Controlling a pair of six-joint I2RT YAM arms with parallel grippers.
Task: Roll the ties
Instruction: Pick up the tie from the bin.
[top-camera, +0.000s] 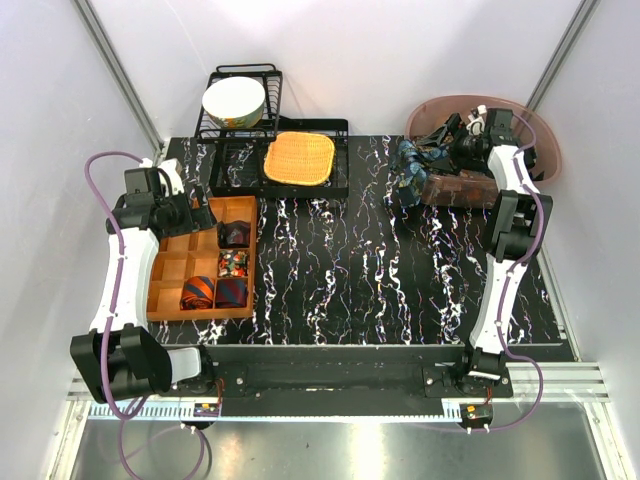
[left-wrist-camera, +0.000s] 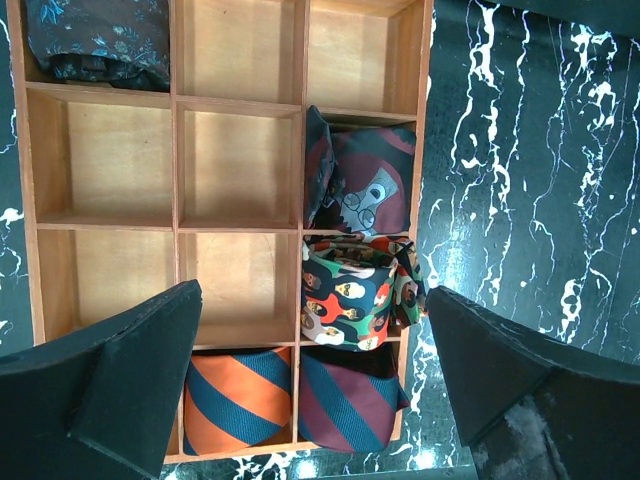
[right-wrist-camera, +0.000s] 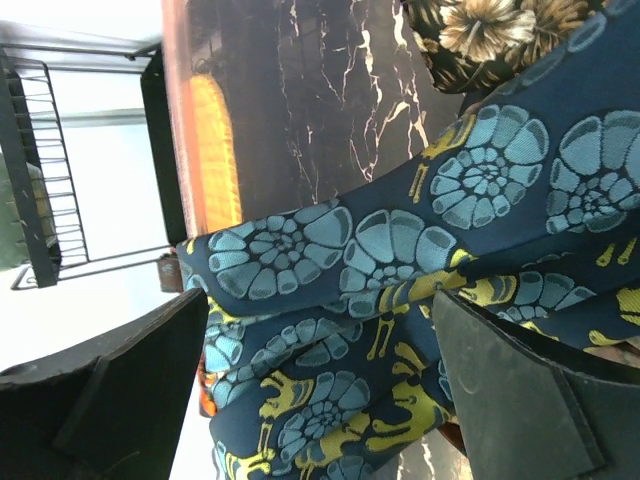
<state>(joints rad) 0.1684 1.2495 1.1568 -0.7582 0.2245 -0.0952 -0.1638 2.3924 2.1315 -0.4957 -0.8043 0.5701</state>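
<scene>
Nearby, blue tie (right-wrist-camera: 380, 260), orange mat (top-camera: 298, 158), white bowl (top-camera: 233, 101)

Seen from above, my left arm (top-camera: 150, 205) hides the far left corner of the wooden box (top-camera: 165, 300). The heap of ties (top-camera: 425, 175) at the tub (top-camera: 548, 155), on the table's far right corner, is seen up close from my right wrist. At my right wrist, the blue shell-print tie (right-wrist-camera: 400, 260) runs off the right and bottom edges, and a floral tie (right-wrist-camera: 490, 25) is cut at the top. My left fingers (left-wrist-camera: 110, 390) cover the box's near left corner.
</scene>
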